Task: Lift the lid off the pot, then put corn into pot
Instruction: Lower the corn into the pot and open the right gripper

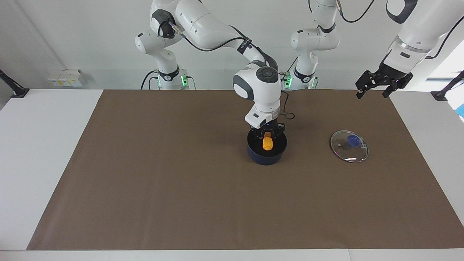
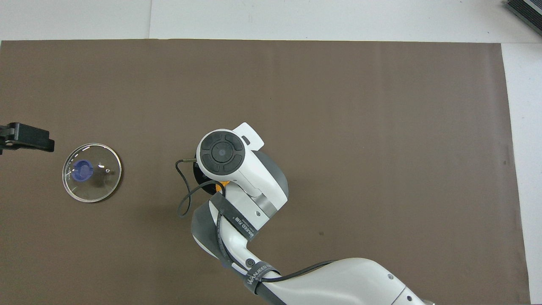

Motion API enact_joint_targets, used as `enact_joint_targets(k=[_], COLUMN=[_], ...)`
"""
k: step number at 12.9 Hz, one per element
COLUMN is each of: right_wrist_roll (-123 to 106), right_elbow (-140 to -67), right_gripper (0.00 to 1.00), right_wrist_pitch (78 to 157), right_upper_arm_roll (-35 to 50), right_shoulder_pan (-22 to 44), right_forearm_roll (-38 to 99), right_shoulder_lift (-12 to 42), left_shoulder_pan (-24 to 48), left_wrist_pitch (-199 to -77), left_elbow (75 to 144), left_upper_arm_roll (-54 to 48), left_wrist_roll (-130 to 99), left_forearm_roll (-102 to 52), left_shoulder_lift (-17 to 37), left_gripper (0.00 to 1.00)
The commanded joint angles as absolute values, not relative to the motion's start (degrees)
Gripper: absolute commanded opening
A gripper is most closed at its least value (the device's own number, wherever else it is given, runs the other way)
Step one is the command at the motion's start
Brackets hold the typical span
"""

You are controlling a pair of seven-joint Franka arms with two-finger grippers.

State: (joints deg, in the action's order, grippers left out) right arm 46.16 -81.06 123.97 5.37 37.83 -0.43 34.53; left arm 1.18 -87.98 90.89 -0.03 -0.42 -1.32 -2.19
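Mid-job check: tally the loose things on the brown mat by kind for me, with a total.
lid: 1
pot: 1
corn: 1, inside the pot, in the right gripper
Total: 3

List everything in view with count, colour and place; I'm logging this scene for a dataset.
pot: one, dark blue, mid-table on the mat
corn: one, yellow-orange, inside the pot, held upright
lid: one, clear glass with blue knob, flat on the mat beside the pot, toward the left arm's end
mat: one, brown, covering the table
table: one, white
box: one, white, table edge nearest the robots, right arm's end
right gripper: one, black, lowered into the pot, shut on the corn
left gripper: one, black, open, raised over the mat's side edge, waiting
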Motion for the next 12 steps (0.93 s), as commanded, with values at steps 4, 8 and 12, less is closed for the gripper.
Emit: enact_joint_targets(k=[4,8,12], right_wrist_roll=[46.32,46.32,43.78], right_elbow=[-82.35,-82.7,-82.79], right_gripper=[0.68,1.0,1.0], right_wrist_pitch=[126.74,123.6,119.1], right_upper_arm_roll=[5.54,5.45,5.01], right_shoulder_pan=[37.79,37.36,32.28], right_forearm_roll=[-0.79,-1.49,-1.67], right_shoulder_lift=[34.72,32.1,26.38], left_shoulder_pan=[1.67,1.67,1.67], left_wrist_pitch=[-86.92,-86.92,-86.92], left_elbow=[90.7,90.7,90.7], left_upper_arm_roll=[0.35,0.35,0.35], left_wrist_roll=[-0.87,-1.23,-1.23], left_forearm_roll=[-1.85,-1.85,-1.85], left_shoulder_lift=[-2.55,-2.55,-2.55], left_gripper=[1.0,1.0,1.0])
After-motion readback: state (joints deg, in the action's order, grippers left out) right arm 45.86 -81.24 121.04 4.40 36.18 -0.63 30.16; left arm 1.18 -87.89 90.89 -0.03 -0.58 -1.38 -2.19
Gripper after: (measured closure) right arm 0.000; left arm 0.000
